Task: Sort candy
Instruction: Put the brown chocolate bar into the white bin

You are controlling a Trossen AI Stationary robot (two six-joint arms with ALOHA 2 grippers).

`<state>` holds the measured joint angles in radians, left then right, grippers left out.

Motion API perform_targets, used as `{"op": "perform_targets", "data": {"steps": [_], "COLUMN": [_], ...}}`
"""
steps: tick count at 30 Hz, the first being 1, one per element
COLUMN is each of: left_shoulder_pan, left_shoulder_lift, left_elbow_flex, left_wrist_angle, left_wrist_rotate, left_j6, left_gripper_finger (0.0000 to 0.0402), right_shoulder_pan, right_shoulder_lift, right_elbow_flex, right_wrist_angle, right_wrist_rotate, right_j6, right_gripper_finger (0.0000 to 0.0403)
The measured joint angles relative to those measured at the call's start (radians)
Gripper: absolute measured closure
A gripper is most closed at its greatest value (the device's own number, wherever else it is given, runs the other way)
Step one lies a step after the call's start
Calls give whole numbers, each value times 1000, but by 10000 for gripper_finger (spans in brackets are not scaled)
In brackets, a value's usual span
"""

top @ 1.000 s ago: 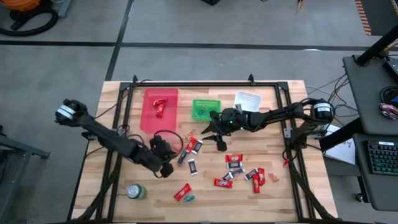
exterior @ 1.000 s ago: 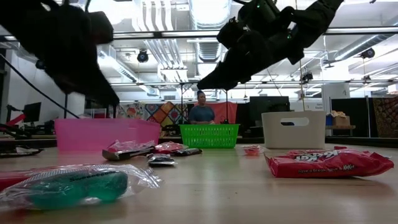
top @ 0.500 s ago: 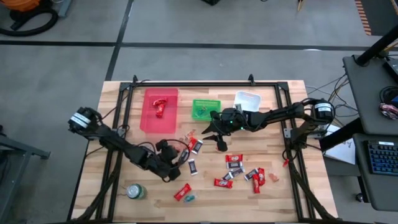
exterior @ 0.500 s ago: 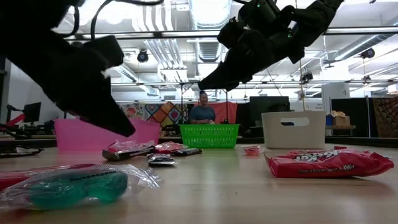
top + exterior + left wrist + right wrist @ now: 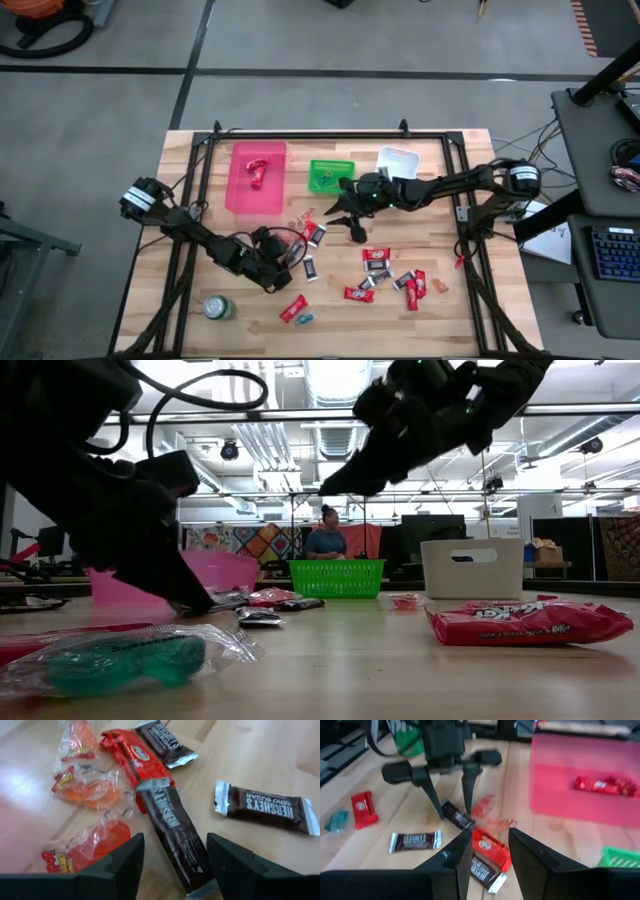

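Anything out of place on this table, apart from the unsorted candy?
One thing: a round green can stands near the table's front-left corner. It is no candy, so it looks out of place among the sorting bins.

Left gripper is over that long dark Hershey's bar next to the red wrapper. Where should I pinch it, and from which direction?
Pinch the dark Hershey's bar across its narrow width near mid-length, coming straight down. It lies flat between the open left gripper fingers, its upper end touching the red wrapper, so stay low.
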<state>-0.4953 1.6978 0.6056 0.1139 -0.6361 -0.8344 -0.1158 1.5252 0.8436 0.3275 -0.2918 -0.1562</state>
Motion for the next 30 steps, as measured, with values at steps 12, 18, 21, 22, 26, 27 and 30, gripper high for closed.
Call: {"op": "perform_targets", "data": {"steps": [12, 18, 21, 22, 26, 27, 30], "left_shoulder_pan": [-1, -1, -1, -1, 0, 6, 35], "left_shoulder_lift": [-24, -94, -140, -158, -229, -245, -276], "left_elbow_flex": [-17, -18, -18, -18, -11, -8, 6], "left_wrist_angle": [4, -1, -3, -8, -3, -3, 0], "left_wrist_rotate": [29, 23, 18, 13, -57, -68, -80], "left_j6": [27, 96, 163, 189, 337, 376, 453], "left_gripper_finger": [364, 389, 396, 397, 397, 397, 398], "right_shoulder_pan": [-27, -8, -7, -6, 7, 14, 28], "right_shoulder_lift": [-189, -155, -125, -113, -42, -21, 41], "right_elbow_flex": [-5, -15, -19, -19, -19, -19, -18], "right_wrist_angle": [-114, -113, -110, -104, -48, -20, 83], "right_wrist_rotate": [1, -22, -23, -23, -27, -32, -53], "right_j6": [-47, -22, 5, 11, 42, 46, 51], "right_gripper_finger": [282, 282, 282, 282, 282, 282, 273]}}
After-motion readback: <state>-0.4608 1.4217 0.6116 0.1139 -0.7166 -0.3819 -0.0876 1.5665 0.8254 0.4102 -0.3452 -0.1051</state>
